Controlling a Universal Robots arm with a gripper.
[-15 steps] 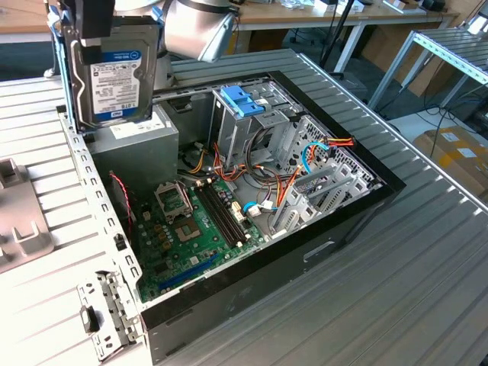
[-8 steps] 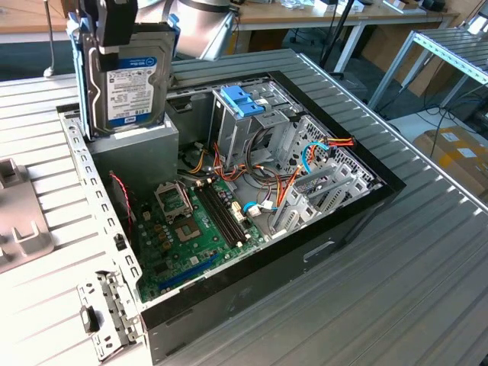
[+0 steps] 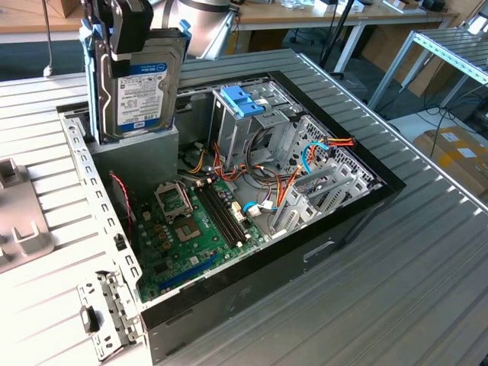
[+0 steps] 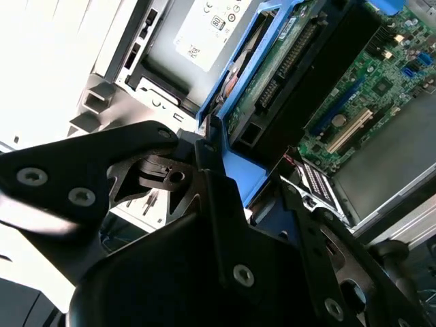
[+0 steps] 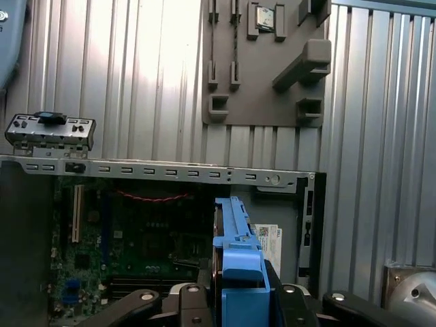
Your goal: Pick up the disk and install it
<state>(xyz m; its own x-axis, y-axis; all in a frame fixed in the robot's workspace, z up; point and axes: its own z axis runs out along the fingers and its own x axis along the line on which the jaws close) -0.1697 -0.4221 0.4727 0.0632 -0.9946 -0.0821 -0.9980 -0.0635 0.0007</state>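
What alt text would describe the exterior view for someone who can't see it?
The robot's gripper holds a hard disk with blue side rails upright above an open computer case, its green motherboard exposed.

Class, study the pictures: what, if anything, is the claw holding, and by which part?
The claw holds the flat dark-and-silver metal hard drive with bright blue plastic side rails, clamped at its blue-tabbed upper end.
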